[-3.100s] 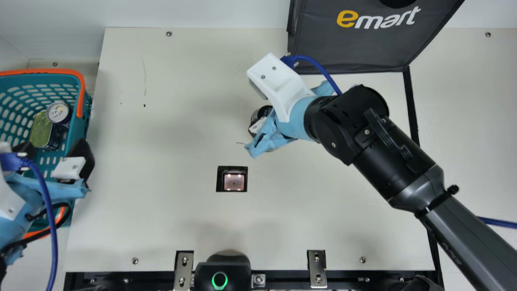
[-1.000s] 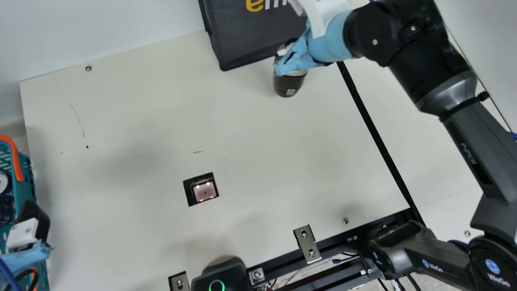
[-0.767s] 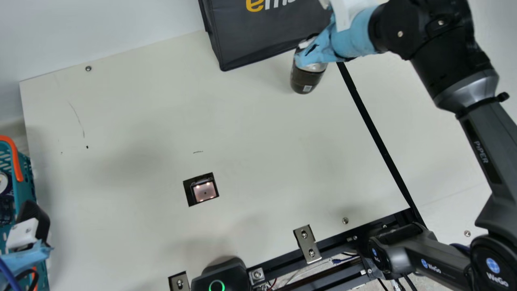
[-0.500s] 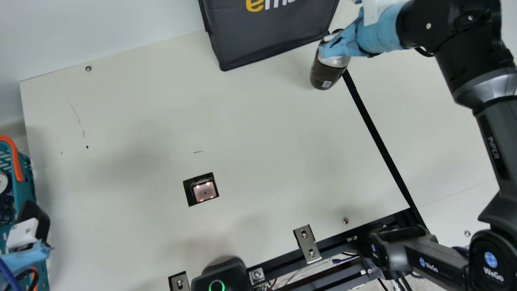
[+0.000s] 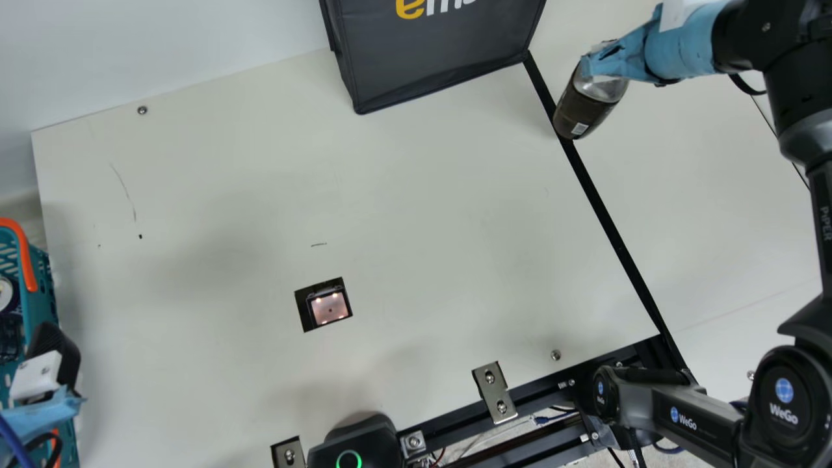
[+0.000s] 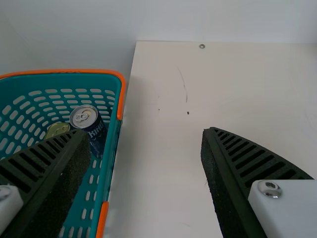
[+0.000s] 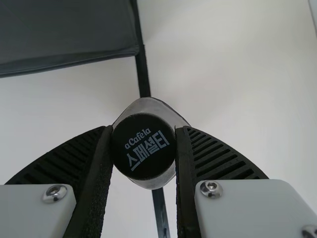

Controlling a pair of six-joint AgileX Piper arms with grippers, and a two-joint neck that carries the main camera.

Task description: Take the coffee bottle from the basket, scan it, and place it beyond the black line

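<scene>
The right gripper (image 5: 599, 64) was found closed on the black cap (image 7: 143, 147) of the coffee bottle (image 5: 588, 109), one ribbed finger bearing on either side. The bottle hung cap up and slightly tilted in the main view, its base overlapping the black line (image 5: 611, 227); whether that base touched the table (image 5: 227, 162) could not be told. The dark bag (image 5: 435, 58) stood near, at the far end of the line. The scanner (image 5: 329, 307), set into the tabletop, was lit and well apart from the bottle.

The left gripper (image 5: 51, 364) was at the teal basket (image 5: 40, 296), its fingers spread with nothing between them, one over the basket and the other over the table. In the basket were a dark blue can (image 6: 89, 124) and a greenish tin (image 6: 58, 129), side by side
</scene>
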